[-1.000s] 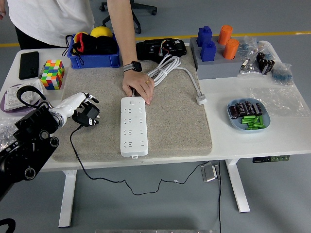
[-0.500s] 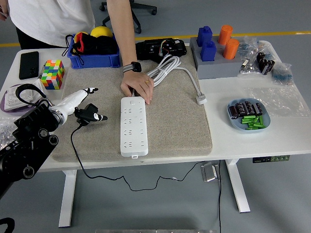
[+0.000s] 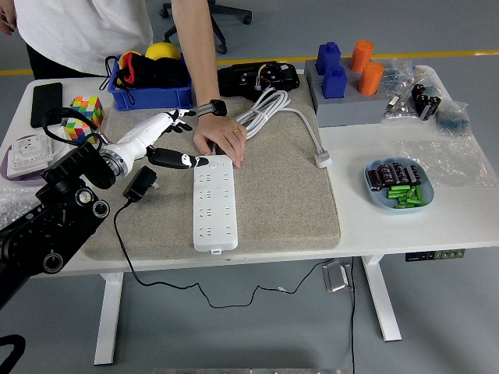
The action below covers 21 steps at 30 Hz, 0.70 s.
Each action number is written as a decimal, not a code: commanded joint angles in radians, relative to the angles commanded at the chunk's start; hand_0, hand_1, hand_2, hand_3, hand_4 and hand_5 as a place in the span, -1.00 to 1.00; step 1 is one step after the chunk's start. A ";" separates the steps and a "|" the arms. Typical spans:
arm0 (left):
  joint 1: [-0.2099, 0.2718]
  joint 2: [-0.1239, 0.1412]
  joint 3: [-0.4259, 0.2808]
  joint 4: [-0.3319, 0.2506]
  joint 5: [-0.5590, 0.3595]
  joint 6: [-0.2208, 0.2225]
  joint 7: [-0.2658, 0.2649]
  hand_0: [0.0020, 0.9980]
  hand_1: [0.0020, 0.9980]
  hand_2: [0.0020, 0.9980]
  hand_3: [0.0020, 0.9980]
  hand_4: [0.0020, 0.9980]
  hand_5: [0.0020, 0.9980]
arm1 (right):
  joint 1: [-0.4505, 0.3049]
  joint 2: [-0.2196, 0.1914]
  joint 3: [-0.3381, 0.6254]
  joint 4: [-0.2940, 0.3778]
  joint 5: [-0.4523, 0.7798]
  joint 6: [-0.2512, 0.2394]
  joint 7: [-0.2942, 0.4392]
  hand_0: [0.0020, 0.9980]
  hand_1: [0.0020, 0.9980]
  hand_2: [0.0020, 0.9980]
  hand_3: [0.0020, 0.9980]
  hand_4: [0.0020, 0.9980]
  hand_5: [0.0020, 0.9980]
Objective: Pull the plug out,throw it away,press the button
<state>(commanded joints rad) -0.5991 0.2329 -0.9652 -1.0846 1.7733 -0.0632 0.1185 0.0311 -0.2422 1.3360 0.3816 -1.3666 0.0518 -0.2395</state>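
The white power strip [image 3: 214, 201] lies lengthwise on the grey mat [image 3: 273, 195]. A person's hand [image 3: 222, 139] presses down on its far end. The black plug [image 3: 141, 185] lies loose on the mat left of the strip, its black cord trailing off the table's near edge. My left hand [image 3: 168, 140] is open, fingers spread, above the mat between the plug and the strip's far end; its thumb tip points at the strip's top left corner. It holds nothing. The right arm is out of view.
A Rubik's cube [image 3: 84, 109], a black phone [image 3: 47, 103] and a blue bin [image 3: 150, 78] stand at the back left. A white cable [image 3: 288, 117] coils behind the strip. A grey block holder [image 3: 347, 86] and a plate of batteries [image 3: 399, 185] are on the right.
My left hand let go of the black plug, which now lies on the mat. The hand opened and moved up and right toward the strip's far end.
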 joint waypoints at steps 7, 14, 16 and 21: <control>-0.077 -0.019 0.112 0.066 -0.026 -0.023 0.041 -0.85 -0.91 -0.75 0.31 -0.77 -1.00 | -0.002 -0.001 -0.007 -0.001 0.002 0.001 0.000 0.51 0.41 0.42 0.46 0.54 0.31; -0.131 -0.044 0.220 0.122 -0.008 -0.082 0.133 -0.88 -0.95 -0.80 0.32 -0.96 -1.00 | -0.004 0.000 -0.009 0.000 0.002 0.001 0.000 0.51 0.41 0.42 0.46 0.54 0.31; -0.137 -0.049 0.236 0.129 -0.009 -0.086 0.143 -0.88 -0.95 -0.80 0.32 -0.96 -1.00 | -0.005 0.000 -0.008 0.000 0.001 0.001 0.000 0.51 0.41 0.42 0.46 0.54 0.31; -0.144 -0.063 0.240 0.145 0.001 -0.084 0.154 -0.89 -0.96 -0.81 0.33 -1.00 -1.00 | -0.008 0.002 -0.003 -0.002 0.000 0.001 -0.001 0.51 0.41 0.42 0.46 0.54 0.31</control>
<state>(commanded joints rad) -0.7432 0.1702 -0.7254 -0.9397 1.7746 -0.1474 0.2721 0.0232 -0.2397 1.3332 0.3794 -1.3670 0.0527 -0.2400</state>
